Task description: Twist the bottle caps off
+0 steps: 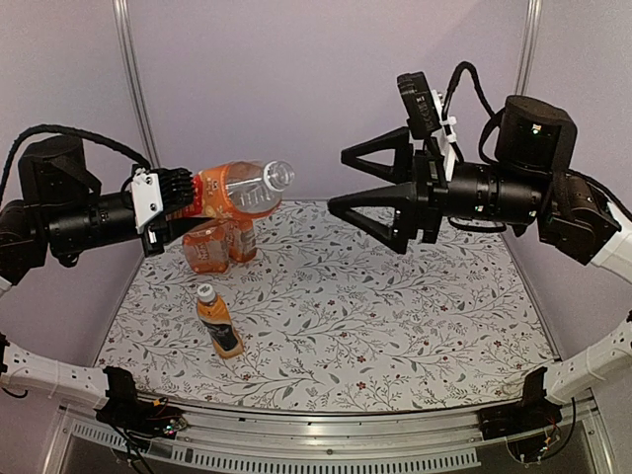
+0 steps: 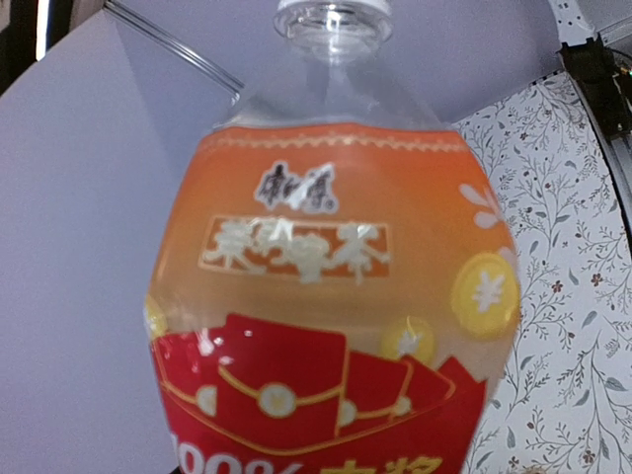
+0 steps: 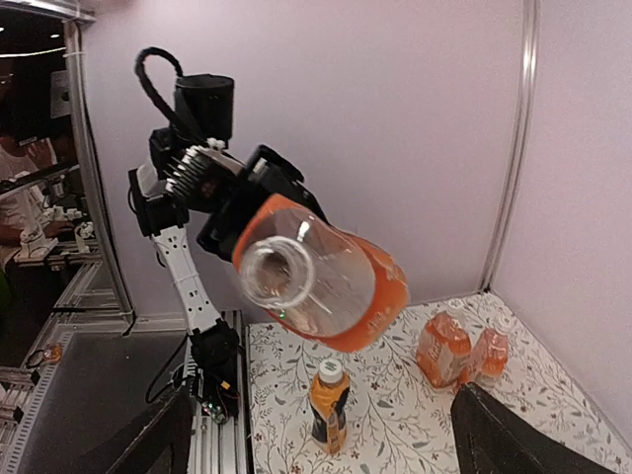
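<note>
My left gripper is shut on the base end of a large orange-drink bottle and holds it level above the table, neck pointing right. Its mouth faces my right wrist camera and looks open and clear, with no cap on it. The label fills the left wrist view and hides the left fingers. My right gripper is open, a short way right of the neck, with nothing between its fingers. A small bottle stands upright in front with a white cap.
Two squat orange bottles stand side by side at the back left, under the held bottle. The floral table mat spreads to the right. A purple back wall and metal posts close off the rear.
</note>
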Tool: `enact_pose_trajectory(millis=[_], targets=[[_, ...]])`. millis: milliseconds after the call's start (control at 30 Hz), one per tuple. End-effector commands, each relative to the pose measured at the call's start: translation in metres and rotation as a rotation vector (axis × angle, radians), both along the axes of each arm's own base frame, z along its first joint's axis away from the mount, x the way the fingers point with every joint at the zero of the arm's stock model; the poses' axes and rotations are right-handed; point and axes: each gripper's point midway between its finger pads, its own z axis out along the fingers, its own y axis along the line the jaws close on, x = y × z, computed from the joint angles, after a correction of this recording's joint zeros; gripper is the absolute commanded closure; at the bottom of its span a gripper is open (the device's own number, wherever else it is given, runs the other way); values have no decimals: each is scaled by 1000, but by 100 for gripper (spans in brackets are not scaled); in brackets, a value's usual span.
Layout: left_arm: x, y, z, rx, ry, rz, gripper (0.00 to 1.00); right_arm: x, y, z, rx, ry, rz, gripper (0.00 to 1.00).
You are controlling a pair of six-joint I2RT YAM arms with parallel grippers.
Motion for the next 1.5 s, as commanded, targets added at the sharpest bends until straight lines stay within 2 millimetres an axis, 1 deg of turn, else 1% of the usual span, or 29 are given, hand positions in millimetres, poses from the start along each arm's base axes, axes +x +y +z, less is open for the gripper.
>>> enact_pose_trajectory(millis=[0,33,67,167,333,400,600,667,800,967,1133,1200,1300,1333,1367,1400,1433,1467], targets=[[-1,3,-7,17,15,-6,77,-39,40,31,130,-241,140,9],[-1,2,-7,17,15,-6,77,-40,44,35,137,-252,142,10],[-1,2,-7,18,17,-8,77,-39,51,34,139,-255,143,10],[-1,2,-7,18,18,-8,77,-37,63,35,143,-254,147,13],[-1,2,-7,20,18,-9,77,-33,74,34,146,-256,137,20],[-1,2,-7,21,19,-8,77,-28,75,34,145,-256,113,21],[-1,1,-7,21,19,-13,77,-4,72,32,122,-272,-22,25],[-2,1,-7,22,21,-14,77,-1,72,29,113,-273,-35,28],[-1,1,-6,20,21,-13,77,0,77,19,88,-262,-32,38],[-2,2,-5,16,18,-12,77,2,76,7,62,-256,-40,41],[-2,1,-6,18,18,-14,77,3,76,6,62,-243,-36,58],[-2,2,-6,17,17,-14,77,3,77,5,58,-237,-32,69],[-2,2,-7,20,17,-12,77,0,77,6,65,-230,-20,94],[-2,2,-7,21,17,-11,77,0,76,7,67,-229,-18,100],[-2,2,-9,23,18,-10,77,0,76,7,69,-224,-16,100],[-2,2,-10,26,19,-10,70,-1,75,8,72,-219,-16,100],[-1,2,-11,26,19,-8,50,-1,73,10,76,-215,-19,100],[-1,3,-13,27,21,-4,26,1,72,11,77,-206,-33,100]])
